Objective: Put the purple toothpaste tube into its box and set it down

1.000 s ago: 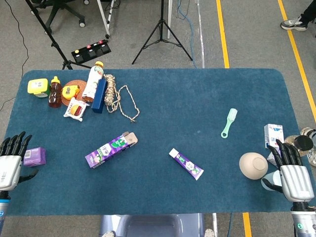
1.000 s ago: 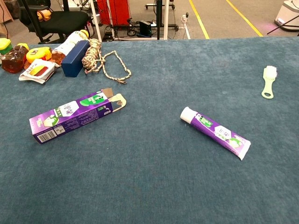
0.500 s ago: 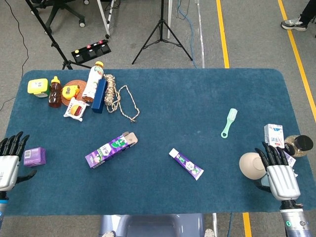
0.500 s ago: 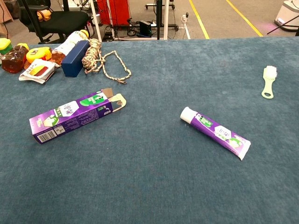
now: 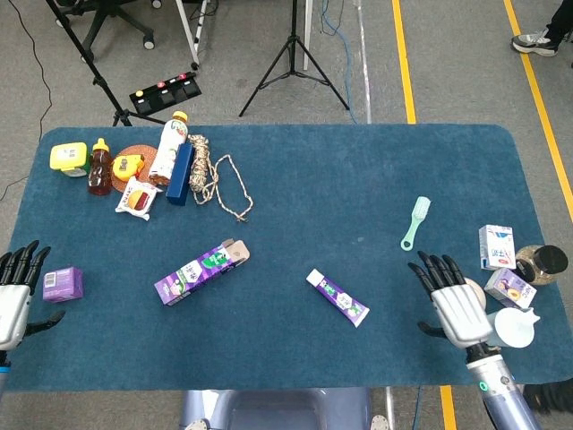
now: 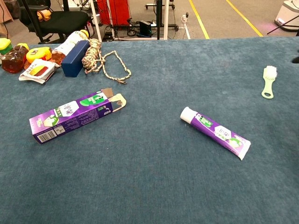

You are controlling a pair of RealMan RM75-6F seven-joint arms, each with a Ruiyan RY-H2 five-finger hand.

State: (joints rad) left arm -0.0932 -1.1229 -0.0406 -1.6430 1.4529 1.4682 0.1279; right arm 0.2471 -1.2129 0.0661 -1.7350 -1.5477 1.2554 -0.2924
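The purple toothpaste tube (image 5: 337, 297) (image 6: 215, 132) lies flat near the middle front of the blue table, white cap toward the far left. Its purple box (image 5: 199, 271) (image 6: 74, 115) lies to the left, with its flap end open toward the tube. My right hand (image 5: 455, 302) hovers palm down, fingers spread and empty, to the right of the tube. My left hand (image 5: 14, 291) is at the table's left edge, fingers apart, holding nothing, well left of the box. Neither hand shows clearly in the chest view.
A small purple carton (image 5: 63, 283) lies beside my left hand. A green brush (image 5: 415, 221) (image 6: 268, 81) lies right of centre. Cartons (image 5: 495, 245), a jar (image 5: 545, 261) and a white cup (image 5: 512, 327) crowd the right edge. Bottles, a navy box (image 5: 180, 173) and rope (image 5: 218, 179) fill the far left.
My right hand has moved left from the table's right edge toward the tube, over where the beige bowl showed. My left hand has barely moved. Tube and box have not moved.
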